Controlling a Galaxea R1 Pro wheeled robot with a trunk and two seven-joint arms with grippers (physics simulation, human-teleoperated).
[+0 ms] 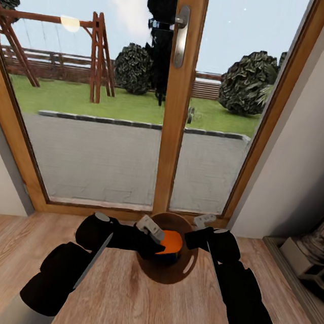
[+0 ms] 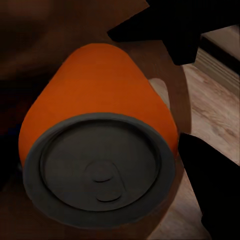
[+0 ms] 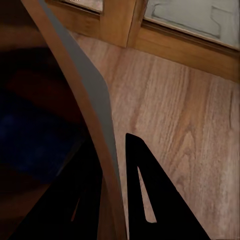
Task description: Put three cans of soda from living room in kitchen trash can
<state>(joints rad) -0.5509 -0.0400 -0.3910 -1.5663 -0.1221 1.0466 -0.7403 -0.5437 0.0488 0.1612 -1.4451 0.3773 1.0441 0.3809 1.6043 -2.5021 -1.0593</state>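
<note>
Orange soda can point(image 2: 100, 130) right up at the left wrist camera, grey top facing the lens, long axis running away into the brown bin point(image 1: 180, 274). Left gripper point(image 1: 157, 243) pinches it over the bin's mouth, just before the glass doors point(image 1: 175, 133). Right gripper point(image 3: 112, 200) straddles the bin's rim point(image 3: 85, 95), one finger inside, one outside, clamping the wall.
</note>
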